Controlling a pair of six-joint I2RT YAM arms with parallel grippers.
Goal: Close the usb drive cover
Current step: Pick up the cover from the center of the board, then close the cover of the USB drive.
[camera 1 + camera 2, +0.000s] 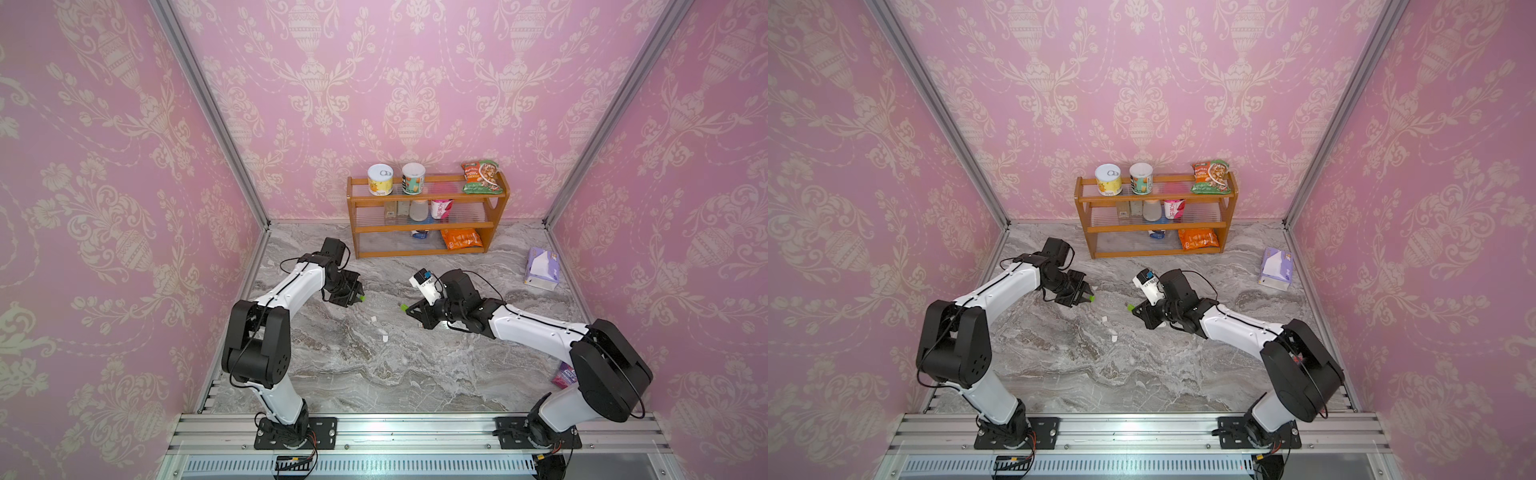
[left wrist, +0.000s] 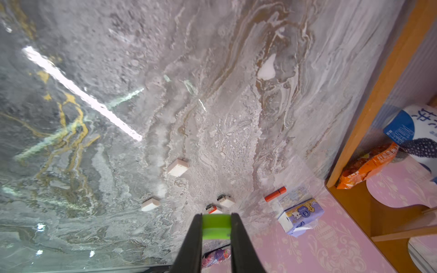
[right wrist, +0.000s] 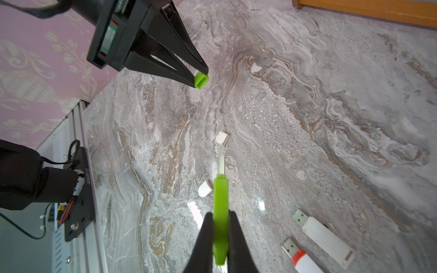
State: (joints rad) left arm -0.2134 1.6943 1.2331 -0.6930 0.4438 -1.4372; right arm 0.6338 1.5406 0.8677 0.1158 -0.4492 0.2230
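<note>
1. Just left of centre in both top views, the left claw (image 1: 360, 296) is pinched narrowly on a small green plastic USB cap (image 1: 363, 298). In the left wrist view the cap sits wedged between the two black fingers (image 2: 194, 238).
2. Right of centre, the right claw (image 1: 409, 309) is clamped tight on the slim green plastic USB drive (image 3: 220, 212). Its bare silver connector (image 3: 221, 164) sticks out past the fingertips, uncovered.
3. Cap and connector are apart and not touching, with bare grey marble table (image 1: 374, 374) showing between them. The cap's hollow end shows in the right wrist view.
4. Below that gap in a top view, two small white plastic caps (image 1: 373, 319) lie loose on the table, near each other.
5. On the table in the right wrist view, a long white USB drive (image 3: 324, 238) and a red-and-white USB drive (image 3: 300, 257) lie side by side, both connectors exposed.
</note>
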